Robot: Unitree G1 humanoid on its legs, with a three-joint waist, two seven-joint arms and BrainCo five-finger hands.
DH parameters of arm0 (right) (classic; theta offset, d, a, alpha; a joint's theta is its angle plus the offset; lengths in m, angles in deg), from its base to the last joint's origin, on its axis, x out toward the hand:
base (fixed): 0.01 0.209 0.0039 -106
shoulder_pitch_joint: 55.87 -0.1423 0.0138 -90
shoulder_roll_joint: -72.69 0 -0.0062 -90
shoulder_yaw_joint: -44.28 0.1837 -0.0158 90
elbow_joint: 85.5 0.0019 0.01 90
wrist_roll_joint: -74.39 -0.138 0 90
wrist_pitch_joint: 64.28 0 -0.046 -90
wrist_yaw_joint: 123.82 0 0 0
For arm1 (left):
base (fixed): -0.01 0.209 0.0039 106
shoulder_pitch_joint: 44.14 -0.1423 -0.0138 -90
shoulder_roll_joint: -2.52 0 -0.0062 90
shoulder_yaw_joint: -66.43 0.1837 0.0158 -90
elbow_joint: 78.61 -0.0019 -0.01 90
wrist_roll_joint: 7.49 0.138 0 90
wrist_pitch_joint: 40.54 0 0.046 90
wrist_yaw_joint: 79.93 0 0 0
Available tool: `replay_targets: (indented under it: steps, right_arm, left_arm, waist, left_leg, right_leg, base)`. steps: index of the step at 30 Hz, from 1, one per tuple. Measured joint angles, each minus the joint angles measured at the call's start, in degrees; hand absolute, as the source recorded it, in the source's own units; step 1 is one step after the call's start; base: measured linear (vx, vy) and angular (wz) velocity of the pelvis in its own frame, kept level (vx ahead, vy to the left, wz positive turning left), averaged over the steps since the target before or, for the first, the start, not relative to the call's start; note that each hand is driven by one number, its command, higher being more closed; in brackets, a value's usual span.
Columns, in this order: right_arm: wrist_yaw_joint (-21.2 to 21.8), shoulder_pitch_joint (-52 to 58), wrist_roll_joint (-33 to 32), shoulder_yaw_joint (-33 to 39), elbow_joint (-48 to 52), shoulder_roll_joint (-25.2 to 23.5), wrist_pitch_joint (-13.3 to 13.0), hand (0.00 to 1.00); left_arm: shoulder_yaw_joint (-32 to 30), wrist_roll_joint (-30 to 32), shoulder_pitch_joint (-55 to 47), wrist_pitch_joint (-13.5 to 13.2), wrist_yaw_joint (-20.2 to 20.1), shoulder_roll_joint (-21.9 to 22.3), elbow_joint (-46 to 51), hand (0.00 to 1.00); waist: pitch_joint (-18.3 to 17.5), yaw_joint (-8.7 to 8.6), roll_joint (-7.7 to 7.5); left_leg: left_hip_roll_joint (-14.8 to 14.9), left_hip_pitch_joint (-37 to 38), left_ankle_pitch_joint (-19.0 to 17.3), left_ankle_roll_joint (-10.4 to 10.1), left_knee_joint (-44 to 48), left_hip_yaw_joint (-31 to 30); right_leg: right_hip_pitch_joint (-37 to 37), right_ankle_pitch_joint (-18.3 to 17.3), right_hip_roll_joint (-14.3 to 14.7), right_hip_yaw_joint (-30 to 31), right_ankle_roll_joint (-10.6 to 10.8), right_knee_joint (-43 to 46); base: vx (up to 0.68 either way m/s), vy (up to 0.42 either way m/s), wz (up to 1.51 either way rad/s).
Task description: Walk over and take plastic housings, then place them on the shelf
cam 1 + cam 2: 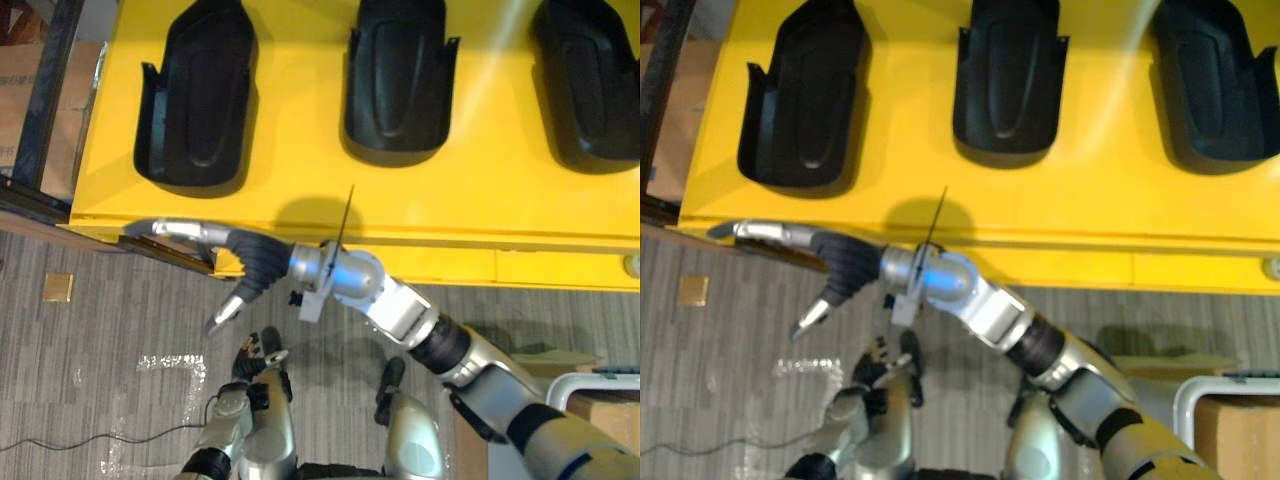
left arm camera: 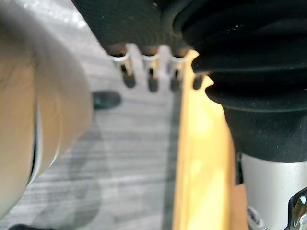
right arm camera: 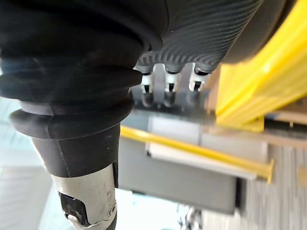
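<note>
On yellow table (image 1: 300, 190) | three black plastic housings (image 1: 398, 80), side by side

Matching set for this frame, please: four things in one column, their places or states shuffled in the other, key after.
1. right hand
2. left housing
3. right housing
4. small tan square

A. on the grey floor, off the yellow table at its left corner
B. on the table, cut off by the view's right edge
C. at the table's near left edge, fingers straight, holding nothing
D. on the table, just beyond the hand's fingertips

Pairs: 1-C, 2-D, 3-B, 4-A
</note>
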Motion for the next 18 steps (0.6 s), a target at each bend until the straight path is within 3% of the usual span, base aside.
replay_targets:
  steps: [11,14,18]
  right_arm:
    - [0.6,0.67,3.56,-5.4,-4.56,-3.52,1.05,0.0]
    - [-1.35,0.65,5.75,-5.96,-6.22,-4.69,1.05,0.0]
    - [-7.45,0.52,8.43,-5.27,-10.98,-5.93,0.86,0.0]
  left_arm:
    - [1.12,0.19,0.82,-0.14,0.1,0.2,-1.7,0.0]
    - [1.06,0.18,0.97,-0.36,0.1,0.25,-1.68,0.0]
    - [1.12,0.21,0.97,-0.54,-0.08,0.31,-1.72,0.0]
  waist:
    - [0.44,-0.09,1.16]
    - [0.62,0.53,1.51]
    - [0.73,0.7,1.72]
  left_leg:
    - [-1.32,-1.1,0.06,-0.04,0.05,-2.05]
    - [-1.47,-1.36,0.08,-0.03,0.0,-2.3]
    - [-1.73,-1.36,0.06,0.0,-0.05,-2.5]
  right_leg:
    - [-1.1,-2.74,-1.73,-1.67,0.42,3.95]
    - [-1.1,-2.91,-1.87,-2.0,0.47,3.97]
    - [-0.99,-3.11,-2.13,-2.25,0.46,4.1]
  base:
    - [0.0,0.0,0.09]
    - [0.01,0.003,0.12]
    - [0.01,0.001,0.04]
